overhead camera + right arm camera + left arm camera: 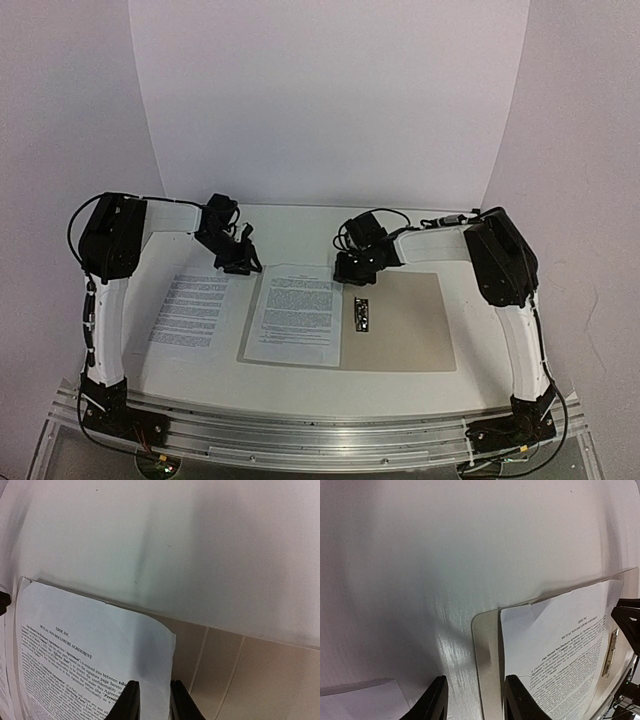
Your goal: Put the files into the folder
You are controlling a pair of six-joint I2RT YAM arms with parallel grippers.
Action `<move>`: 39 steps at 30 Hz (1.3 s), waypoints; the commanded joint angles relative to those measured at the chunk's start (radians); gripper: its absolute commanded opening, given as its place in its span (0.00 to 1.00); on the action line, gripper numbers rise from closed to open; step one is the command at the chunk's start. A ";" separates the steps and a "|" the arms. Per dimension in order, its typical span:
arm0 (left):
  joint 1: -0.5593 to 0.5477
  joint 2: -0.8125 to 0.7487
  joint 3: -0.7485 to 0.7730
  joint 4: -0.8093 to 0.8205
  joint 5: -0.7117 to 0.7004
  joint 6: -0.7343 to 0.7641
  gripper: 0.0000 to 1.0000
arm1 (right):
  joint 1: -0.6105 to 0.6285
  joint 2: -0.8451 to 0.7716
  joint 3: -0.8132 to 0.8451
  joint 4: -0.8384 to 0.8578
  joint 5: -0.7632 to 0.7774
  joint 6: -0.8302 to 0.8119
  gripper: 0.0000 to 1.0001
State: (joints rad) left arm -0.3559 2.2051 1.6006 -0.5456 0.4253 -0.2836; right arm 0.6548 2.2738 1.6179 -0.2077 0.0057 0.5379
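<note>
Right gripper (154,692) jaws are set narrow over the printed sheet (75,630) on the open folder (260,680); a pinch cannot be told. Left gripper (475,695) is held wide at the folder's border, where the second sheet (192,310), left of centre overhead, could be snagged and creased.

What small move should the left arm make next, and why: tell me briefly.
Probably swing the left gripper toward the white printed paper sheet lying on the table, left of the flat beige cardboard folder, and lower onto its edge. The other printed sheet already lies on the open folder; this one lies outside it, and that gripper is open.
</note>
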 commanded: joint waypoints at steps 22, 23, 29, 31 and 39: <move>0.005 0.036 -0.060 0.057 -0.008 -0.049 0.18 | -0.006 0.020 -0.005 0.039 -0.116 0.036 0.05; 0.005 0.035 -0.058 0.056 -0.009 -0.048 0.18 | -0.006 0.018 -0.006 0.039 -0.116 0.040 0.04; 0.004 0.023 -0.065 0.051 -0.024 -0.056 0.17 | -0.006 0.006 -0.014 0.039 -0.115 0.083 0.07; 0.005 0.014 -0.064 0.041 -0.037 -0.056 0.18 | -0.006 -0.012 -0.023 0.039 -0.104 0.093 0.19; 0.005 -0.076 -0.059 -0.032 -0.079 -0.054 0.19 | -0.003 -0.131 -0.046 0.020 -0.057 0.067 0.28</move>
State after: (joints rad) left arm -0.3538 2.1963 1.5554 -0.4777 0.4087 -0.3379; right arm 0.6484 2.2669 1.5964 -0.1643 -0.0842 0.6064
